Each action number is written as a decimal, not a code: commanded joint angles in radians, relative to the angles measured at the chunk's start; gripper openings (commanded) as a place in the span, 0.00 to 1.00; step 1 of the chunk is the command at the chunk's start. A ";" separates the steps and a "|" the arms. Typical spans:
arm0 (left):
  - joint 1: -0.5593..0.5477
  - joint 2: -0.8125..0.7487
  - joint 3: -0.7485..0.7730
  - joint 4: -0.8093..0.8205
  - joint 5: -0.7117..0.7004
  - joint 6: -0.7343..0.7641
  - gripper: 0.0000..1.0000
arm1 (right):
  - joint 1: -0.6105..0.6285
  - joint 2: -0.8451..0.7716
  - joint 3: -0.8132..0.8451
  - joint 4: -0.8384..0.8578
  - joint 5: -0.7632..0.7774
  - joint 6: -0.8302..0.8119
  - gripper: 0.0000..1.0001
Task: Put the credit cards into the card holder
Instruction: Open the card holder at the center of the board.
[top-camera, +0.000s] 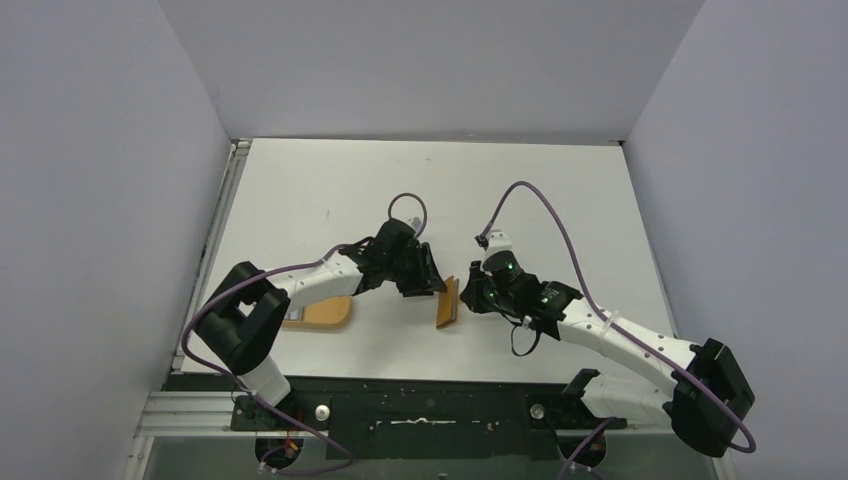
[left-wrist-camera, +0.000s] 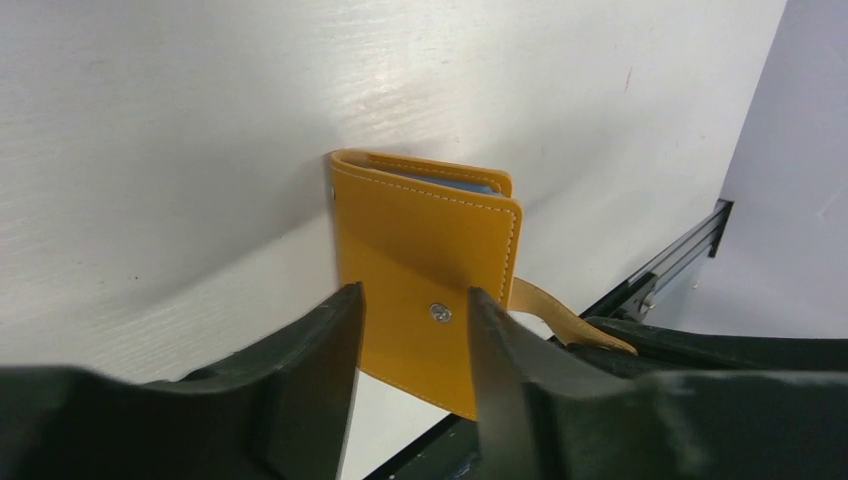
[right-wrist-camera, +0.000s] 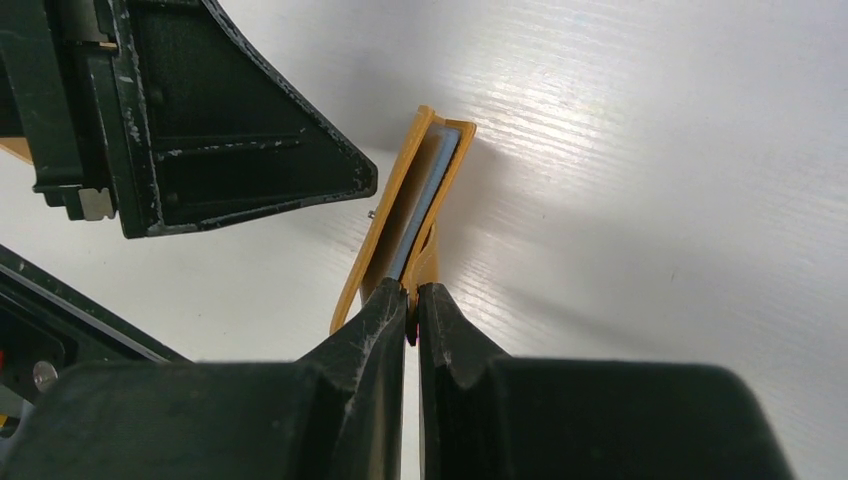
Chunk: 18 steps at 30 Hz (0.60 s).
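Note:
The tan-orange card holder (top-camera: 449, 303) is held up above the white table between the two arms. My right gripper (right-wrist-camera: 412, 290) is shut on its closure tab and holds it upright. Inside the fold, the pale blue-grey edge of a credit card (right-wrist-camera: 427, 195) shows, and it is seen again as a credit card edge (left-wrist-camera: 455, 186) at the holder's top. The holder's face (left-wrist-camera: 420, 250) with its metal snap fills the left wrist view, and the closure tab (left-wrist-camera: 560, 315) runs to the right. My left gripper (left-wrist-camera: 412, 295) is open with its tips just in front of that face, gripping nothing.
An orange oval tray (top-camera: 325, 312) lies under the left arm near the table's front edge. The black rail (top-camera: 420, 395) with the arm bases runs along the front. Grey walls close in both sides and the back.

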 joint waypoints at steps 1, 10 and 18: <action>-0.001 -0.013 0.025 0.028 -0.010 0.020 0.47 | -0.008 -0.034 0.004 0.052 -0.020 0.000 0.00; -0.006 -0.039 0.044 0.026 -0.007 0.031 0.69 | -0.008 -0.030 0.018 0.058 -0.038 -0.004 0.00; -0.010 -0.036 0.037 0.044 -0.002 0.025 0.73 | -0.008 -0.031 0.014 0.058 -0.039 0.000 0.00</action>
